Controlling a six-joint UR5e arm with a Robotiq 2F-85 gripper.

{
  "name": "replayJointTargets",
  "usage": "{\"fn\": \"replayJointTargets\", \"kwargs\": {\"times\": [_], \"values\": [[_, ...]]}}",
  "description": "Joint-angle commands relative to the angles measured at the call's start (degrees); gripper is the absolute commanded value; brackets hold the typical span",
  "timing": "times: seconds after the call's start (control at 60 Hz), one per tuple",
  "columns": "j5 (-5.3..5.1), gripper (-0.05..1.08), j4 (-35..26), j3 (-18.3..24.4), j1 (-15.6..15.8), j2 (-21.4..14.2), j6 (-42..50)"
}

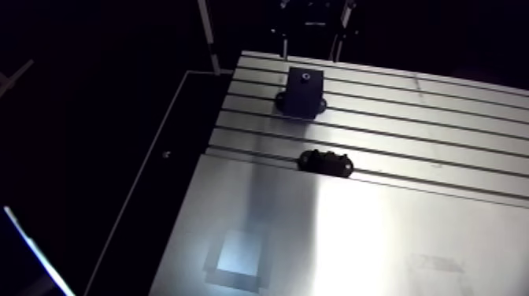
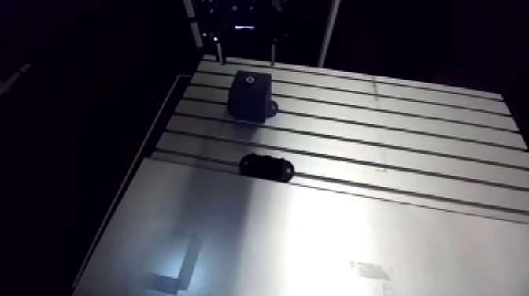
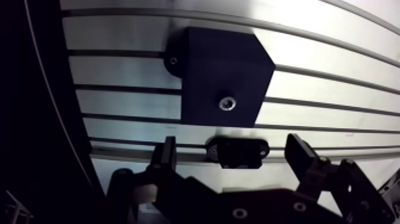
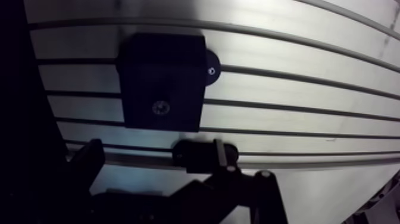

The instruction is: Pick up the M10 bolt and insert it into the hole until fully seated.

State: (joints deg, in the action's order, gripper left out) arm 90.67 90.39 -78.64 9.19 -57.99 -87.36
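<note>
Evidently post-insertion. M10 bolt seated in the black block, silvery socket head showing; low black two-lobed holder (image 1: 324, 161), mid-frame in arm view, along a slot just above the smooth plate. Black block (image 1: 303, 92) w/ threaded hole (image 3: 227, 104) toward upper centre of the slotted table (image 1: 441, 118), hole facing up, already filled by the bolt. Gripper (image 3: 232, 142) spread wide, nothing held, fingers either side of the holder in wrist view; backing off, by the look of it, after release.
</note>
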Motion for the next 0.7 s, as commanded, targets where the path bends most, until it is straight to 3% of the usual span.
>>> {"fn": "replayJointTargets", "kwargs": {"times": [0.017,0.2,0.483,0.7], "values": [[-0.01,0.00,0.00,-0.15,-0.04,-1.39,0.13],[0.01,0.00,-0.33,-1.23,-0.29,-4.90,-0.29],[-0.36,0.00,-2.35,-4.92,-2.81,-16.32,-0.66],[-0.20,0.00,-3.64,-8.42,-4.93,-22.26,-1.17]]}}
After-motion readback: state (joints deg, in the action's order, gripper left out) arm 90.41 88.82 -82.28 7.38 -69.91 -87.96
